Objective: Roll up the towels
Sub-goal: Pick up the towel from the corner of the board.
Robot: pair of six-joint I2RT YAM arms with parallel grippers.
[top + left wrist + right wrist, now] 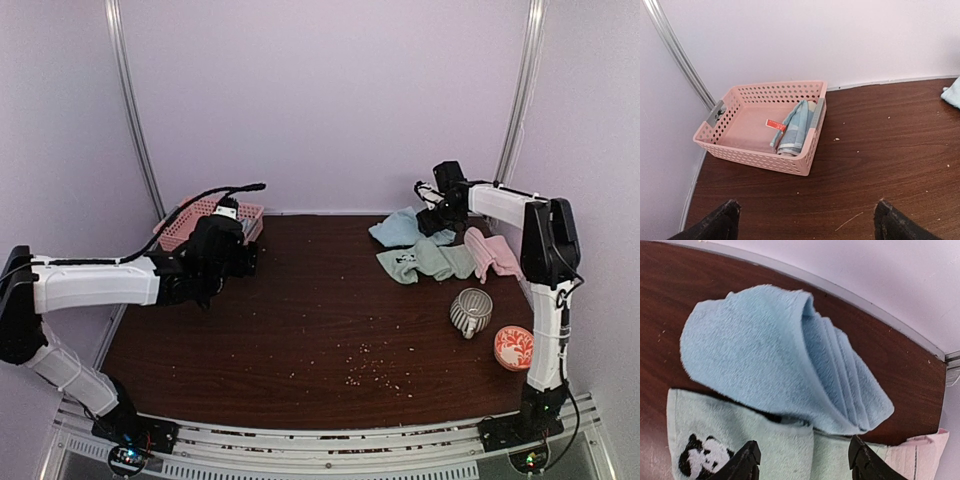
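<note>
A rolled light blue towel (793, 131) lies in the pink basket (805, 159) at the back left. A folded light blue towel (402, 227) lies at the back right; it fills the right wrist view (770, 355). A sage green towel (425, 262) with a small panda mark (702, 455) lies just in front of it, and a pink towel (490, 252) is to its right. My right gripper (437, 222) is open above the blue and green towels, holding nothing. My left gripper (238, 252) is open and empty, well above the table in front of the basket (200, 215).
A grey ribbed cup (470, 311) stands upright at the right. A red patterned bowl (514, 347) stands near the right front. Crumbs dot the dark wooden table (320, 330). Walls close the back and sides.
</note>
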